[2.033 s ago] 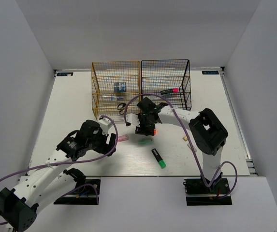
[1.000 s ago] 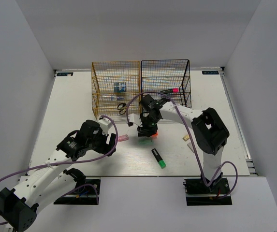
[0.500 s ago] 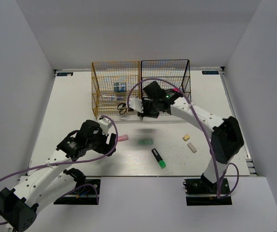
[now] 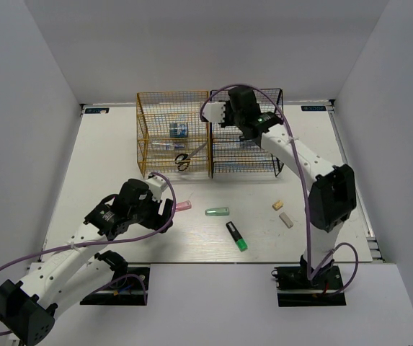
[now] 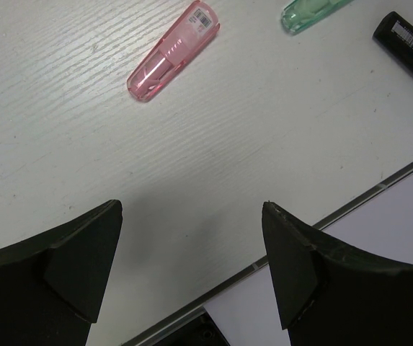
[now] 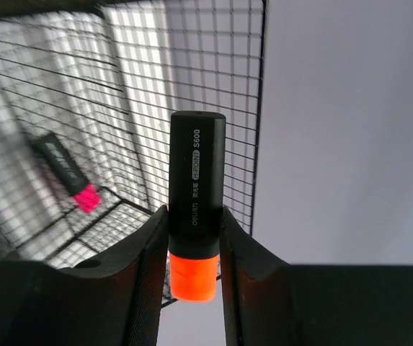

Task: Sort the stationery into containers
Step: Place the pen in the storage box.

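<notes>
My right gripper [image 4: 243,121] is raised over the top of the black rack [image 4: 274,155]. In the right wrist view the gripper [image 6: 192,216] is shut on an orange-capped black highlighter [image 6: 195,180], cap toward the camera. A pink-capped highlighter [image 6: 65,173] lies on a shelf of the black rack [image 6: 242,86]. My left gripper [image 4: 164,209] is open and empty above the table, with a pink capsule [image 5: 171,52] just ahead of its jaws [image 5: 192,209]. A green capsule [image 4: 217,211] and a green-capped highlighter [image 4: 236,236] lie on the table.
The gold rack [image 4: 148,155] holds a blue tape roll [image 4: 179,130], a clear pen [image 4: 164,145] and scissors [image 4: 182,161]. Two beige erasers [image 4: 277,205] [image 4: 286,220] lie at the right. The table's front edge [image 5: 336,209] runs under the left gripper.
My right arm lifted the orange highlighter off the table and carried it back and up to the top of the black rack. The left arm has not moved.
</notes>
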`<state>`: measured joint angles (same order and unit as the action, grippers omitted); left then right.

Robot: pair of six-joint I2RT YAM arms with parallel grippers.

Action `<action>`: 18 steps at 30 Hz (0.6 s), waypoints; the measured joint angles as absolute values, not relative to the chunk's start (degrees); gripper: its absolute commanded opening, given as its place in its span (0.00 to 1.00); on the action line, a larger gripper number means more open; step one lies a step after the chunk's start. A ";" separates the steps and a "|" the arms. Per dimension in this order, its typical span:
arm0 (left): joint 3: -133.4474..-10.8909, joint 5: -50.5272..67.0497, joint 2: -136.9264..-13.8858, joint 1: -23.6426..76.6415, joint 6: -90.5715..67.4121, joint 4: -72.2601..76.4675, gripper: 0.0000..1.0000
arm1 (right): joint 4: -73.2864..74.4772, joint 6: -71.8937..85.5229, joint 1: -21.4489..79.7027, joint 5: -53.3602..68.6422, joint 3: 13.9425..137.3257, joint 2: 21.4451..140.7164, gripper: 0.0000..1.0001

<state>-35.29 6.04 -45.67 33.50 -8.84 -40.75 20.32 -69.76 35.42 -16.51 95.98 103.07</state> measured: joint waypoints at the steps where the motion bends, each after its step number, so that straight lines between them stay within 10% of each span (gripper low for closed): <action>1: -35.29 6.04 -45.67 33.50 -8.84 -40.77 0.88 | 19.92 -70.52 34.72 -16.73 97.01 104.36 0.00; 12: -35.29 6.04 -45.82 33.50 -8.82 -40.75 0.88 | 20.47 -75.46 29.65 -13.45 105.36 111.77 0.00; 18: -35.29 6.07 -46.09 33.50 -8.82 -40.77 0.88 | 21.56 -76.16 27.90 -11.31 109.71 115.15 0.32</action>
<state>-35.29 6.07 -46.09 33.50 -8.82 -40.77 21.56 -76.16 27.90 -11.31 109.71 115.15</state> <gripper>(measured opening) 0.883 0.337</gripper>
